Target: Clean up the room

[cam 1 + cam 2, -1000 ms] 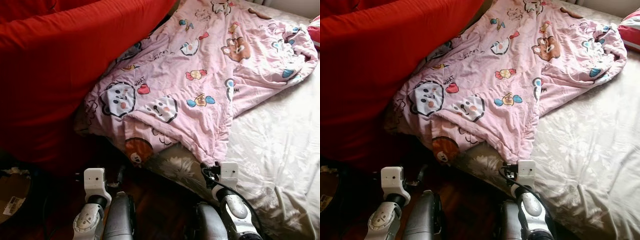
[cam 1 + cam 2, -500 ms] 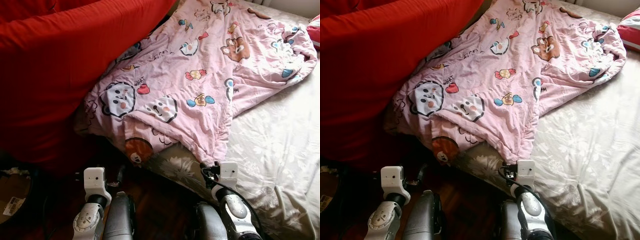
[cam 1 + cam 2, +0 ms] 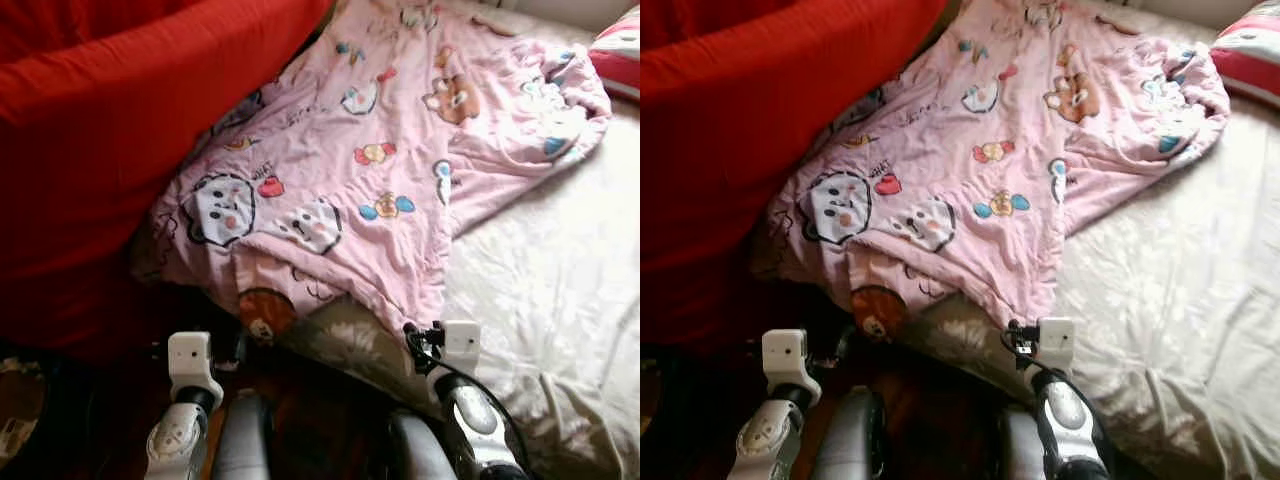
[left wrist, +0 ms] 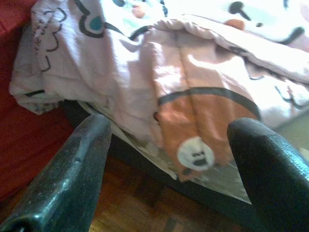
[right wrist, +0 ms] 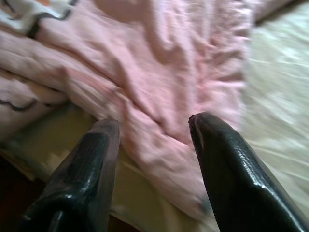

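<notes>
- Your pink cartoon-print blanket [image 3: 400,130] lies rumpled across the bed [image 3: 560,300], running from the far right down to the near left corner of the mattress.
- Its near edge droops over the side of the bed; a brown bear print [image 3: 262,308] hangs at that overhanging fold, just above the dark wooden floor [image 3: 320,420].
- The bed's pale floral sheet [image 3: 1170,290] is bare on the right, wrinkled, and lit by sunlight.
- A big red cover [image 3: 120,130] takes up the left and far left, its edge overlapping the left side of the blanket.
- A red-and-white striped pillow [image 3: 1250,60] sits at the far right corner, just beyond the blanket's bunched far end.
- Your left end effector [image 4: 169,159] is held low beside the bed's near left corner, over the floor. Its two black fingers [image 4: 72,174] stand wide apart with nothing between them, aimed at the hanging bear fold and not touching it.
- Your right end effector [image 5: 154,145] is at the near edge of the mattress, right by the lowest pink corner of the blanket. Its fingers [image 5: 231,169] are spread apart and hold nothing; whether the tips touch the cloth you cannot tell, as that view is blurred.
- In the head views both silver wrists show at the bottom, the left wrist [image 3: 190,365] over the floor, the right wrist [image 3: 455,345] at the sheet's edge.
</notes>
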You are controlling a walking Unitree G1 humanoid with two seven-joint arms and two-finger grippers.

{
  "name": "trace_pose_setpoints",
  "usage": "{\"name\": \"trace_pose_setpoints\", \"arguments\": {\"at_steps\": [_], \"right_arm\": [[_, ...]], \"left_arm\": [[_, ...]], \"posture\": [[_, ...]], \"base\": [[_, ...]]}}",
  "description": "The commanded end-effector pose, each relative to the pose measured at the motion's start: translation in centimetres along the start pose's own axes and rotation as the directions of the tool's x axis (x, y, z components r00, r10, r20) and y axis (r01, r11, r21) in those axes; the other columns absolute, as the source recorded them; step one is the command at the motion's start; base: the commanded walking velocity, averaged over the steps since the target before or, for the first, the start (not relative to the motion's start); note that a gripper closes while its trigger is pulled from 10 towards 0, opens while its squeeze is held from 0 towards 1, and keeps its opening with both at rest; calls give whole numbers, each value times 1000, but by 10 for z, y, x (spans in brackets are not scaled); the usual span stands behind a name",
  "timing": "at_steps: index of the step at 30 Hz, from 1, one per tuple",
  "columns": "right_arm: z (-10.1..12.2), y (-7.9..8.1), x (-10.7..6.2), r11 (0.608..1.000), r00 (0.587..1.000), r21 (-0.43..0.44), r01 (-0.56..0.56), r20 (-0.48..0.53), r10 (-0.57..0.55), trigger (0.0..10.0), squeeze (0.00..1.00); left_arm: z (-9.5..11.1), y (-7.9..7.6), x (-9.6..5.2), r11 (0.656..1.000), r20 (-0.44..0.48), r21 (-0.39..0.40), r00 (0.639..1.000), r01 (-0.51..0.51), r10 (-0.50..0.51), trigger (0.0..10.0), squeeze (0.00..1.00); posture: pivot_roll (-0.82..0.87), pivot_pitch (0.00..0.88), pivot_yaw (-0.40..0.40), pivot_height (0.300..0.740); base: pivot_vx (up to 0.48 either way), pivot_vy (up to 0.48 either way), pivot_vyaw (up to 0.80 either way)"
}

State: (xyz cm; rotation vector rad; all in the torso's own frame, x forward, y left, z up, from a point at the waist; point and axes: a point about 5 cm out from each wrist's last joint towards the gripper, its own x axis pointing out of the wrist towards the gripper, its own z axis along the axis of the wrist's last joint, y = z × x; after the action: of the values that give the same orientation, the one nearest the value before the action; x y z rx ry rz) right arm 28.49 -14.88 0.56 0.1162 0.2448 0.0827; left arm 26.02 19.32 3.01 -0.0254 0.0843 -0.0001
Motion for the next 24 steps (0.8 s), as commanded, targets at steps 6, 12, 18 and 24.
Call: {"name": "trace_pose_setpoints", "arguments": {"at_steps": [6,12,18,24], "right_arm": [[-8,-1,-4,1000,1000,-1,3,-29,-3,10000,0],[-7,-1,-4,1000,999,-3,9,-32,-9,10000,0],[-13,0,-5,1000,997,-9,-7,-77,6,10000,0],[-17,1,-6,1000,994,-5,-27,-110,26,10000,227]], "left_arm": [[-6,1,-6,1000,-26,-9,1000,-2,2,10000,0],[-5,2,-5,1000,-22,-9,1000,-4,4,10000,0],[-6,0,-6,1000,-26,-8,1000,-1,1,10000,0],[-5,0,-6,1000,-26,-7,1000,2,-2,10000,0]], "posture": [[19,235,8,623],[18,245,6,623],[17,250,5,623],[18,254,6,623]], "base": [[261,0,0],[44,0,0],[0,0,0],[0,0,0]]}}
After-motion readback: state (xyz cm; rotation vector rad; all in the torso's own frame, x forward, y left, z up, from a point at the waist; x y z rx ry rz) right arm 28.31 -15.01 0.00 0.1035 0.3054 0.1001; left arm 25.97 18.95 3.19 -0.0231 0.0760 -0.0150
